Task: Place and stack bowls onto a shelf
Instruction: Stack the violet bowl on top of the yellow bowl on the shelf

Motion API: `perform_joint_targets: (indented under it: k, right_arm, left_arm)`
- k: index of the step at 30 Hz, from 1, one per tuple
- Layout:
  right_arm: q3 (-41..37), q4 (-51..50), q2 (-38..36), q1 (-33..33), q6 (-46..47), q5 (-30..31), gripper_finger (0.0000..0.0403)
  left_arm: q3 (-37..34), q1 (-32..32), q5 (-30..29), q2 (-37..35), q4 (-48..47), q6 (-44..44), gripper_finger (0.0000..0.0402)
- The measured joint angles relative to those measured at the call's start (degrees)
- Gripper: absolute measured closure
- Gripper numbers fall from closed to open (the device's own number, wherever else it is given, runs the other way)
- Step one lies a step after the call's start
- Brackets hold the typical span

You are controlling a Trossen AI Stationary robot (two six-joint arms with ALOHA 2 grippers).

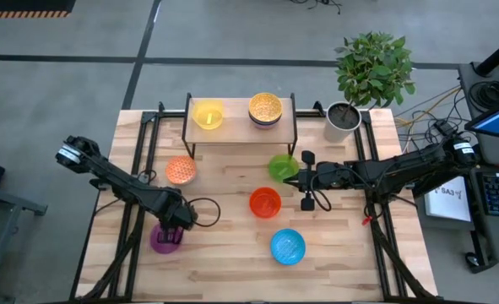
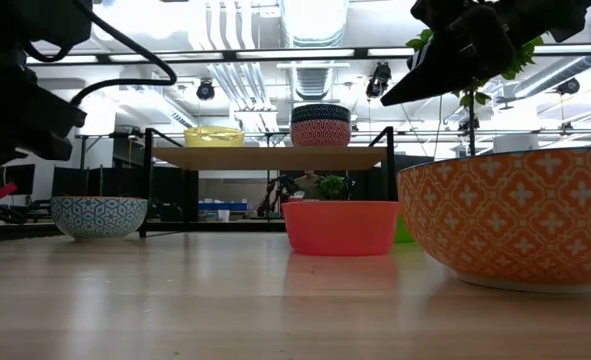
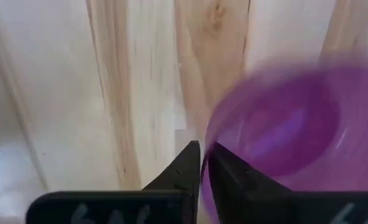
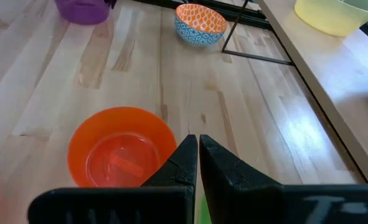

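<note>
The purple bowl [image 1: 166, 239] stands near the table's left near corner. My left gripper [image 1: 175, 224] is over its far rim, shut on it [image 3: 202, 158]. The green bowl [image 1: 281, 166] sits mid-table in front of the shelf [image 1: 241, 127]. My right gripper [image 1: 301, 179] comes at it from the right, fingers almost together [image 4: 198, 146]. On the shelf stand a yellow bowl [image 1: 208, 114] and a speckled yellow bowl [image 1: 265, 108] stacked on another. The orange-inside, blue-outside bowl [image 1: 181, 170], the red bowl [image 1: 265, 202] and the blue bowl [image 1: 288, 246] rest on the table. My left gripper pinches the purple bowl's rim [image 3: 208, 134], one finger inside the bowl and one outside, coming from above. In the right wrist view the bowl [image 4: 84, 9] seems to stand on the table. My right gripper is above the green bowl [image 4: 199, 214] with nothing between its fingers. The fingers hide part of it; the bowl's right side faces them.
A grey plant pot [image 1: 343, 120] with a leafy plant stands right of the shelf at the far right corner. The red bowl [image 4: 122, 155] lies just to the near side of my right gripper. There is bare wood between the shelf's legs and along the near edge [image 1: 224, 270].
</note>
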Motion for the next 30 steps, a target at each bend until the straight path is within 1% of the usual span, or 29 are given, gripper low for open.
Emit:
perform_joint_targets:
  k: [4,8,11,14,18,23,27,30]
  right_arm:
    - [0.00,-0.11,0.00,0.00,-0.07,0.00,0.0394]
    - [-0.02,-0.07,0.00,0.00,-0.11,0.00,0.0394]
    - [-0.09,-0.16,0.01,0.00,-0.15,0.00,0.0394]
    - [-0.11,-0.24,0.02,0.00,-0.15,0.00,0.0394]
    - [-0.11,-0.28,0.02,0.00,-0.06,0.00,0.0394]
    - [-0.11,-0.28,0.02,0.00,-0.04,0.00,0.0394]
    - [-0.11,-0.27,0.02,0.00,-0.09,0.02,0.0394]
    - [-0.11,-0.28,0.02,0.00,-0.04,0.02,0.0394]
  left_arm:
    - [1.64,0.01,1.97,-0.55,-0.47,-0.42,0.0398]
    - [6.57,1.05,2.46,-2.63,-0.39,1.34,0.0401]
    - [10.64,4.59,2.06,-5.60,-0.47,1.28,0.0401]
    - [14.90,9.96,0.73,-9.18,-1.40,0.69,0.0401]
    - [20.94,19.99,-5.77,-12.89,-4.88,0.22,0.0401]
    - [29.75,36.73,-11.27,-13.90,-8.81,1.44,0.0401]
    - [36.75,50.23,-11.96,-11.93,-8.96,5.94,0.0401]
    - [42.38,59.55,-10.67,-9.29,-9.13,11.40,0.0401]
